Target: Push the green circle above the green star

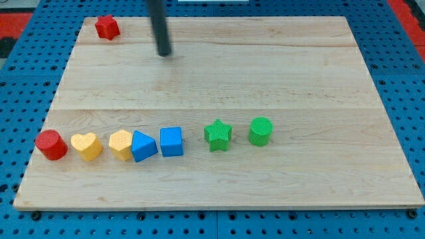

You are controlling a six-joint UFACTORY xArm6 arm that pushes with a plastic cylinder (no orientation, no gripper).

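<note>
The green circle (pixel 261 131) stands on the wooden board, just to the right of the green star (pixel 218 135), with a small gap between them. Both sit in the lower half of the board, right of centre. My tip (pixel 164 54) is near the view's top, left of centre, far up and to the left of both green blocks and touching no block.
A row of blocks runs left of the star: blue cube (pixel 171 141), blue triangle (pixel 143 146), yellow hexagon (pixel 120 143), yellow heart (pixel 87 145), red cylinder (pixel 50 145). A red star (pixel 107 27) sits at the top left corner. The board (pixel 265 66) lies on a blue pegboard.
</note>
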